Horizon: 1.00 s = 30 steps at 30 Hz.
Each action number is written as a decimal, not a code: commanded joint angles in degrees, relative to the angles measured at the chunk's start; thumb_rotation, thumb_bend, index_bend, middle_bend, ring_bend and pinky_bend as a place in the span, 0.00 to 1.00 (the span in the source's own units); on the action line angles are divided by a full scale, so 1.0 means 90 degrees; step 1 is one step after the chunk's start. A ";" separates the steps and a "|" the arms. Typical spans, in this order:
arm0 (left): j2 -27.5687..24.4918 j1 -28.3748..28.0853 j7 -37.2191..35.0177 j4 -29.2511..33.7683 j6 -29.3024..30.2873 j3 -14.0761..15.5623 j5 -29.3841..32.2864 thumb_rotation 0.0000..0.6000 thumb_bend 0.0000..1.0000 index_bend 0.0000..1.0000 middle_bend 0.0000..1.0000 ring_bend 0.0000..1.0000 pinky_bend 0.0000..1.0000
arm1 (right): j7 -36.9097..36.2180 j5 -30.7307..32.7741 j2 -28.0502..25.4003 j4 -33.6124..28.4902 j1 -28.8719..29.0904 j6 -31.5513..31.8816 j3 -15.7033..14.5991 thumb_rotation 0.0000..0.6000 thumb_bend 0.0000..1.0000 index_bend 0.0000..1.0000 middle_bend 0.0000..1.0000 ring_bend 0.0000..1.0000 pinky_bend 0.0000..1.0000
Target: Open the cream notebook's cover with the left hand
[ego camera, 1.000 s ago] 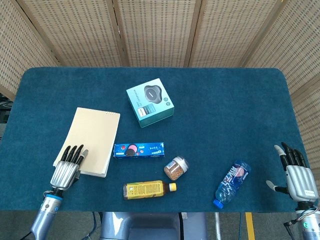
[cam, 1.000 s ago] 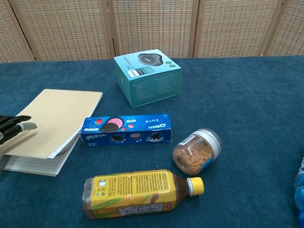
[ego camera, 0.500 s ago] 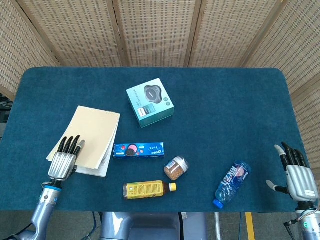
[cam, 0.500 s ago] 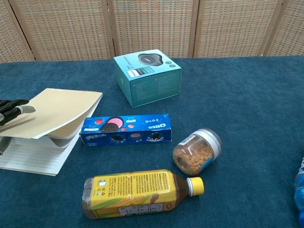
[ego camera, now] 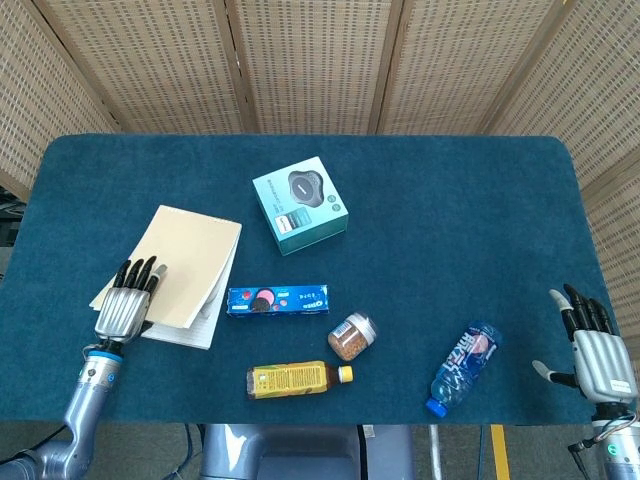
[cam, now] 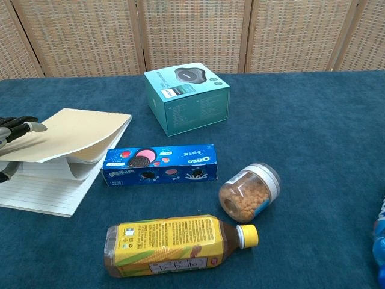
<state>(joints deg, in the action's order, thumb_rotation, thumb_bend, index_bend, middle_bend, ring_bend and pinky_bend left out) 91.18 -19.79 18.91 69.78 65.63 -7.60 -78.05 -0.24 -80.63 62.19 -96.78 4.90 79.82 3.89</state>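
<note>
Lifting the cream notebook (ego camera: 190, 268) cover, my left hand (ego camera: 124, 305) pinches its free edge, on the side away from the Oreo box (ego camera: 277, 299); the spine runs along the notebook's far short edge.

We saw a cream notebook (cam: 78, 135) with white lined pages beneath the black fingertips (ego camera: 135, 271) of the silver left hand (ego camera: 122, 307). Beyond them lay a blue cookie box (cam: 159, 164), a teal box (cam: 186, 96) and a yellow-labelled bottle (cam: 174, 244) on dark blue cloth (ego camera: 450, 220).
</note>
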 commanded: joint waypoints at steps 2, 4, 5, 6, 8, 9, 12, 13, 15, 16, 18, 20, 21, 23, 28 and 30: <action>-0.0075 -0.0101 0.0030 0.0089 -0.0131 -0.0092 0.0175 1.00 0.64 0.11 0.00 0.00 0.00 | -0.0002 -0.0002 -0.0001 0.0001 0.0002 -0.0001 0.0001 1.00 0.05 0.03 0.00 0.00 0.00; -0.0090 -0.0141 0.0045 0.0100 -0.0187 -0.0121 0.0244 1.00 0.64 0.14 0.00 0.00 0.00 | -0.0002 -0.0002 -0.0003 0.0000 0.0002 -0.0004 -0.0001 1.00 0.05 0.03 0.00 0.00 0.00; -0.0093 -0.0161 0.0058 0.0100 -0.0208 -0.0134 0.0271 1.00 0.64 0.18 0.00 0.00 0.00 | 0.0000 -0.0003 -0.0005 -0.0003 0.0002 -0.0003 0.0000 1.00 0.05 0.03 0.00 0.00 0.00; -0.0090 -0.0185 0.0074 0.0090 -0.0221 -0.0150 0.0294 1.00 0.64 0.22 0.00 0.00 0.00 | -0.0001 -0.0002 -0.0006 -0.0003 0.0002 -0.0002 0.0000 1.00 0.05 0.03 0.00 0.00 0.00; -0.0074 -0.0224 0.0102 0.0064 -0.0228 -0.0172 0.0325 1.00 0.65 0.31 0.00 0.00 0.00 | -0.0004 0.0003 -0.0008 -0.0001 0.0002 -0.0009 -0.0001 1.00 0.05 0.03 0.00 0.00 0.00; -0.0062 -0.0242 0.0106 0.0047 -0.0221 -0.0189 0.0339 1.00 0.65 0.36 0.00 0.00 0.00 | -0.0007 0.0005 -0.0009 -0.0002 0.0003 -0.0013 -0.0002 1.00 0.05 0.03 0.00 0.00 0.00; 0.0012 -0.0279 0.0047 -0.0029 -0.0111 -0.0255 0.0353 1.00 0.66 0.50 0.00 0.00 0.00 | -0.0018 0.0004 -0.0013 0.0001 0.0005 -0.0020 -0.0002 1.00 0.05 0.03 0.00 0.00 0.00; 0.0026 -0.0284 0.0019 -0.0049 -0.0088 -0.0257 0.0346 1.00 0.66 0.52 0.00 0.00 0.00 | -0.0019 0.0001 -0.0013 0.0002 0.0006 -0.0020 -0.0003 1.00 0.05 0.03 0.00 0.00 0.00; 0.0037 -0.0298 -0.0024 -0.0085 -0.0034 -0.0253 0.0319 1.00 0.69 0.60 0.00 0.00 0.00 | -0.0030 -0.0002 -0.0015 -0.0001 0.0008 -0.0020 0.0000 1.00 0.05 0.03 0.00 0.00 0.00; 0.0045 -0.0300 -0.0030 -0.0108 0.0014 -0.0253 0.0296 1.00 0.69 0.63 0.00 0.00 0.00 | -0.0035 -0.0004 -0.0015 0.0000 0.0009 -0.0017 0.0002 1.00 0.05 0.03 0.00 0.00 0.00; 0.0070 -0.0293 -0.0054 -0.0154 0.0117 -0.0253 0.0261 1.00 0.71 0.70 0.00 0.00 0.00 | -0.0044 -0.0014 -0.0011 0.0004 0.0008 -0.0006 0.0005 1.00 0.05 0.03 0.00 0.00 0.00; 0.0087 -0.0279 -0.0109 -0.0194 0.0181 -0.0235 0.0243 1.00 0.71 0.74 0.00 0.00 0.00 | -0.0054 -0.0021 -0.0005 0.0013 0.0005 0.0007 0.0007 1.00 0.05 0.03 0.00 0.00 0.00; 0.0087 -0.0273 -0.0121 -0.0207 0.0197 -0.0224 0.0240 1.00 0.71 0.76 0.00 0.00 0.00 | -0.0056 -0.0022 -0.0003 0.0017 0.0004 0.0008 0.0006 1.00 0.05 0.03 0.00 0.00 0.00; 0.0087 -0.0257 -0.0145 -0.0232 0.0236 -0.0192 0.0229 1.00 0.71 0.79 0.00 0.00 0.00 | -0.0063 -0.0019 -0.0002 0.0021 0.0003 0.0005 0.0005 1.00 0.05 0.03 0.00 0.00 0.00; -0.0001 -0.0177 -0.0235 -0.0148 0.0406 -0.0111 0.0147 1.00 0.71 0.81 0.00 0.00 0.00 | -0.0068 -0.0015 -0.0005 0.0021 0.0002 0.0005 0.0006 1.00 0.05 0.03 0.00 0.00 0.00; -0.0093 -0.0119 -0.0279 -0.0019 0.0497 -0.0068 0.0108 1.00 0.71 0.82 0.00 0.00 0.00 | -0.0071 -0.0009 -0.0007 0.0021 0.0003 -0.0002 0.0007 1.00 0.05 0.03 0.00 0.00 0.00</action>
<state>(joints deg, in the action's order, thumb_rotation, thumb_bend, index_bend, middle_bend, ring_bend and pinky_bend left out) 90.90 -21.26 16.73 68.90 69.54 -8.53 -76.77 -0.88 -80.71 62.13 -96.59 4.93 79.81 3.95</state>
